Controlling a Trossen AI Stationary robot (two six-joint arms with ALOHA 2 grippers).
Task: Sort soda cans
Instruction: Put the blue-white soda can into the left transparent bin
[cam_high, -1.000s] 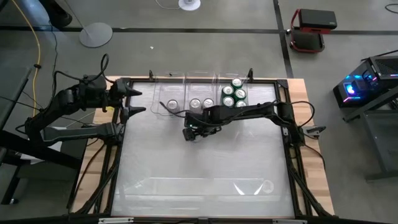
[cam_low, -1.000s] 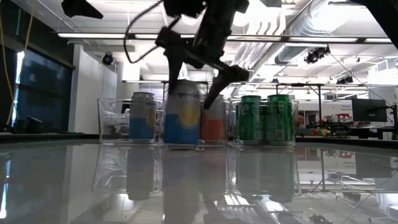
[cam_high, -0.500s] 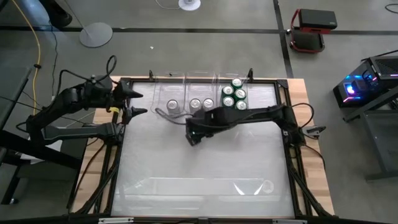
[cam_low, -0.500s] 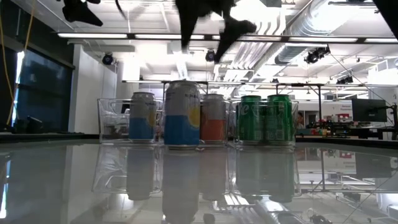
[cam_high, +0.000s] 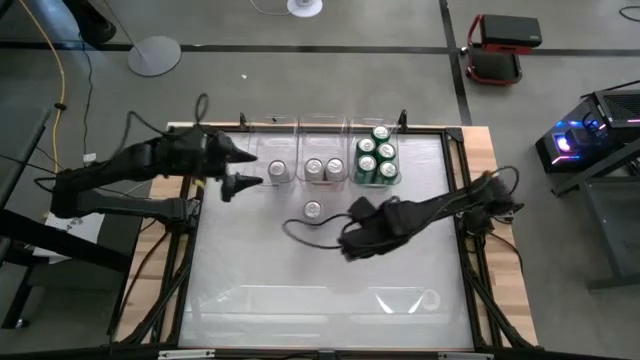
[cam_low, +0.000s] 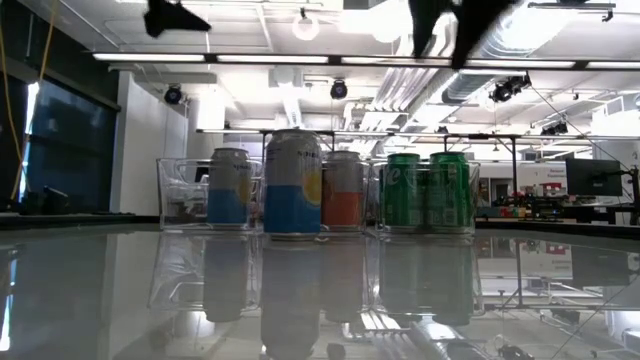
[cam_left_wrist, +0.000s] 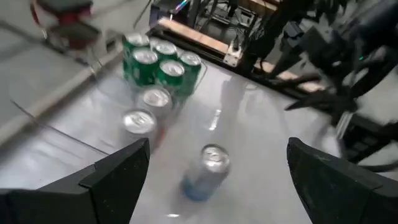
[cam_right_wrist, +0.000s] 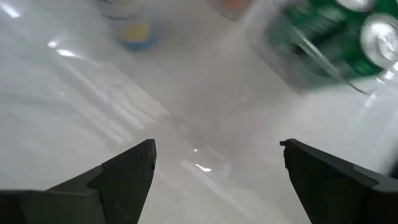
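Note:
One soda can (cam_high: 313, 210) with a blue, yellow and white body (cam_low: 293, 182) stands upright on its base on the table, in front of the bins. Other soda cans stand in three clear bins at the far edge: one in the left bin (cam_high: 278, 170), two in the middle bin (cam_high: 325, 167), several green ones in the right bin (cam_high: 376, 157). My left gripper (cam_high: 246, 170) hangs open, high up, left of the lone can, which shows ahead of its fingers (cam_left_wrist: 208, 171). My right gripper (cam_high: 348, 240) is open, raised, on the near right of that can.
The clear bins (cam_low: 185, 190) stand in a row along the table's far edge. A loose cable (cam_high: 300, 232) trails from the right arm over the table, near the lone can. The table's near half is bare glossy surface (cam_high: 320, 300).
My right gripper, whose open fingers stood on either side of the lone can, has risen and drawn away toward the table's near right, turning as it went. The can stays upright where it was. My left gripper has moved right, toward the bins.

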